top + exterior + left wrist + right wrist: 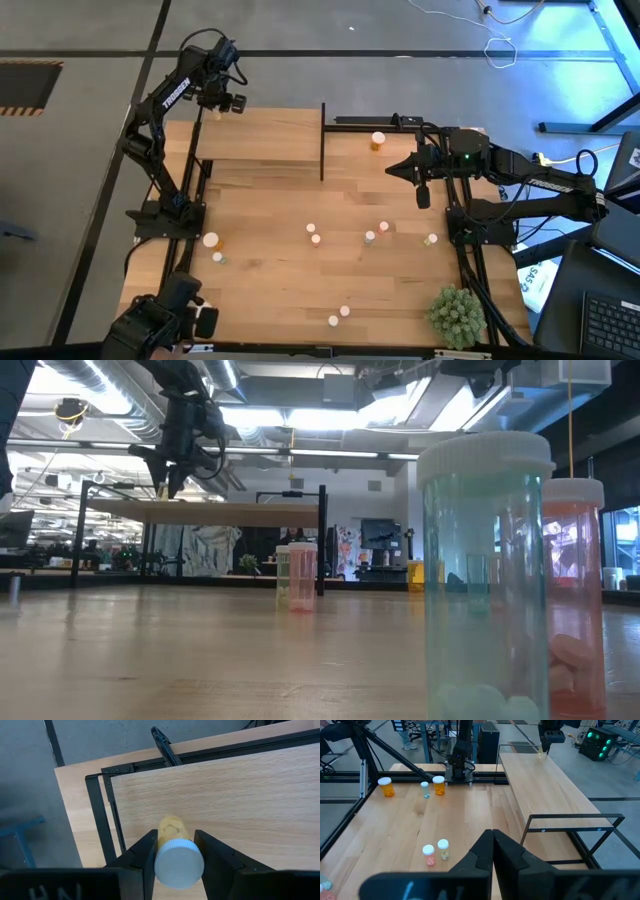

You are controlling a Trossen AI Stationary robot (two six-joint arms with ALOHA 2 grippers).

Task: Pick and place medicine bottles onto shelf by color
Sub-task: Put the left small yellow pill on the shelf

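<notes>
The left gripper point(174, 857) pinches a small yellow bottle point(175, 854) with a white cap, just above the far left corner of the shelf point(260, 135); the right gripper point(400, 170) waits over the table's right side — fingers pressed together; more bottles point(315, 234) stand on the table point(280, 290).

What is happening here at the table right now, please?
The left gripper holds a yellow bottle with a white cap above the far left corner of the shelf. The right gripper waits with its jaws shut over the table, where several bottles remain. One orange bottle stands beside the shelf.
</notes>
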